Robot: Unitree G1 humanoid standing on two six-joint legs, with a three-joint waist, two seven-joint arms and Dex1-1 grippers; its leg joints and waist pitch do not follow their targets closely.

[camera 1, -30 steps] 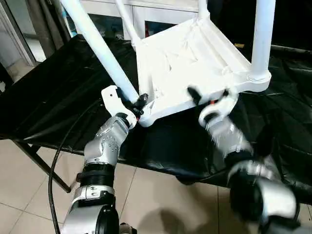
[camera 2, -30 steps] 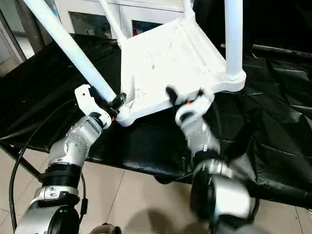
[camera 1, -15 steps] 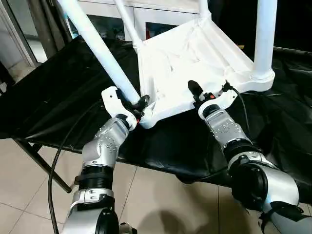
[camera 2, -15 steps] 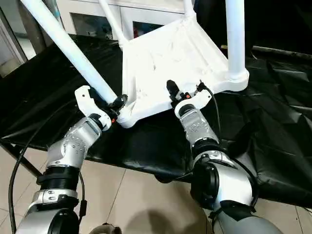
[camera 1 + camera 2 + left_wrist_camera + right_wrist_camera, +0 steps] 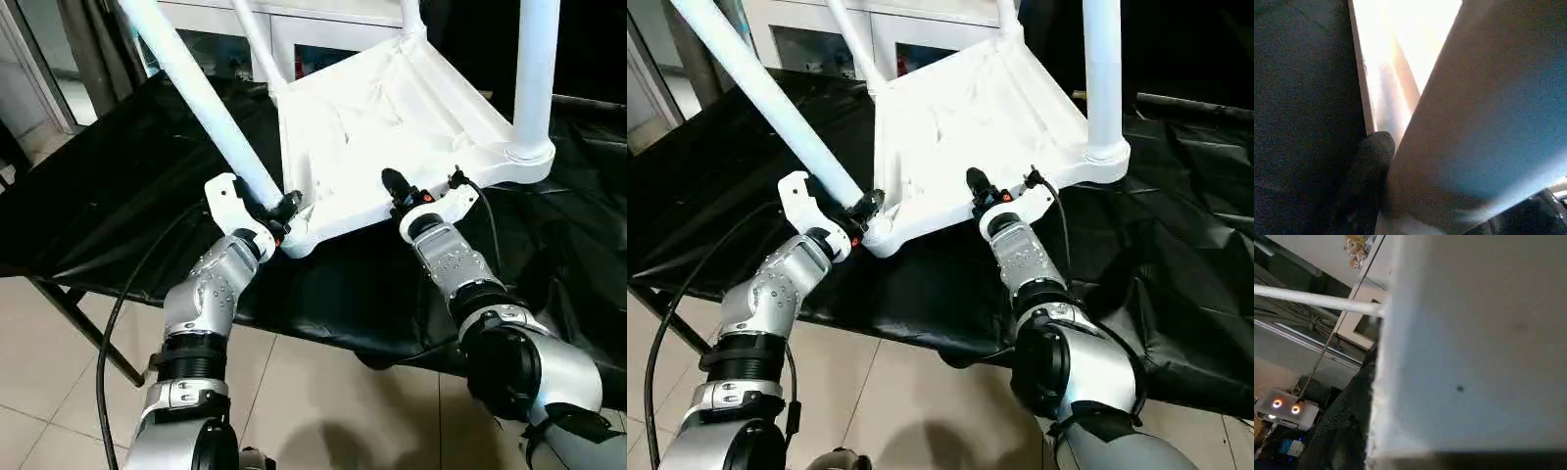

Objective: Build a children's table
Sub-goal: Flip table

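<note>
On black-draped counter (image 5: 118,186): upturned white ribbed plastic tabletop (image 5: 382,127). Left claw (image 5: 277,211) clamped on long white tapered tube leg (image 5: 201,98) at corner socket; right claw (image 5: 411,193) grasping near rim. Risk: uneven pull tips tabletop, unseats legs.

White ribbed tabletop (image 5: 392,127) upside down and tilted on black-covered surface, four white legs (image 5: 201,98) socketed, pointing upward

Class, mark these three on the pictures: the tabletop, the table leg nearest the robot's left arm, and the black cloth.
tabletop (image 5: 362,127), left eye view, ribbed underside.
table leg (image 5: 201,93), left eye view, middle of the tube.
black cloth (image 5: 108,196), left eye view, bare stretch left of the tabletop.
</note>
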